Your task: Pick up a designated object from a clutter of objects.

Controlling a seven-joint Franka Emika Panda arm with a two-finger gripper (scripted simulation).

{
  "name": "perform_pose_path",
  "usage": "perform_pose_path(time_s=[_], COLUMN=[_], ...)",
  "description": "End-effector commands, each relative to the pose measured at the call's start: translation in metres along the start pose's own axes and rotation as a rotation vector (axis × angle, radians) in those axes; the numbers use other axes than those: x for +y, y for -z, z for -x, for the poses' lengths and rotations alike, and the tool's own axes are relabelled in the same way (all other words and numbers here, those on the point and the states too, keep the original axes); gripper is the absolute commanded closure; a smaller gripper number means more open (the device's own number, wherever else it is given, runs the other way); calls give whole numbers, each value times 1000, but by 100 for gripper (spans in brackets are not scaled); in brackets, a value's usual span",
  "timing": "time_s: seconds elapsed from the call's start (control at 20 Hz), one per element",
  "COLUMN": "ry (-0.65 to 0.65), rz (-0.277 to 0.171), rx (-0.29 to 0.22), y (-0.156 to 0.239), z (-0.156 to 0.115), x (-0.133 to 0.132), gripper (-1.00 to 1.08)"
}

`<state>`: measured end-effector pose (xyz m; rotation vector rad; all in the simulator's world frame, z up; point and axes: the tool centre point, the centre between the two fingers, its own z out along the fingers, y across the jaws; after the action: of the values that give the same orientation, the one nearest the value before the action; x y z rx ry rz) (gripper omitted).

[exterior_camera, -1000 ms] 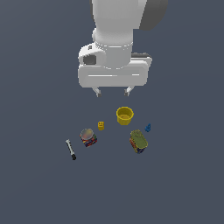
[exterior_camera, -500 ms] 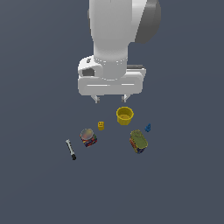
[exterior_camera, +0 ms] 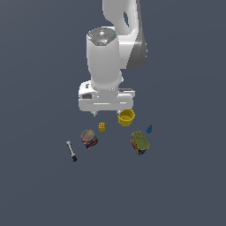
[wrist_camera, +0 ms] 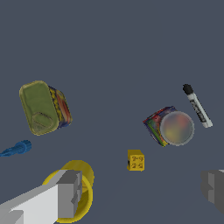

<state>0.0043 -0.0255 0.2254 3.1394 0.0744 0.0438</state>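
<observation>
Your gripper [exterior_camera: 106, 114] hangs above the clutter with its fingers [wrist_camera: 65, 192] spread wide apart and nothing between them. In the exterior view, take the yellow brick [exterior_camera: 102, 126] as the clock's centre: it sits on the dark floor [exterior_camera: 185, 185], clear of every neighbour, and the gripper is above it at about 12 o'clock. The yellow cup [exterior_camera: 126, 117] stands upright at roughly 2 o'clock, near the brick but apart from it. The round can [exterior_camera: 88, 138] lies at about 7 o'clock, close by. The marker pen [exterior_camera: 71, 151] is farther out, near 8 o'clock. The oblong can [exterior_camera: 140, 142] lies at about 4 o'clock, and the blue piece [exterior_camera: 149, 129] is just past 3 o'clock, beyond the cup.

In the wrist view you see the brick [wrist_camera: 136, 160] studs-up between the two fingers' lines, and one finger overlaps the cup's rim [wrist_camera: 85, 205]; you cannot tell whether they touch
</observation>
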Motion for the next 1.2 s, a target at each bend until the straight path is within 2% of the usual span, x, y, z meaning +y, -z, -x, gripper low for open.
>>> perform_pose_path(time_s=[0.0, 0.3, 0.55, 0.85, 1.15], ry=[-4, -15, -22, -28, -30], rz=[-2, -4, -4, -2, -1], rx=[-4, -14, -21, -26, -28], y=[-27, -85, -120, -144, -151], z=[8, 31, 51, 67, 73], x=[6, 21, 29, 34, 36], gripper=[-92, -92, -92, -92, -92])
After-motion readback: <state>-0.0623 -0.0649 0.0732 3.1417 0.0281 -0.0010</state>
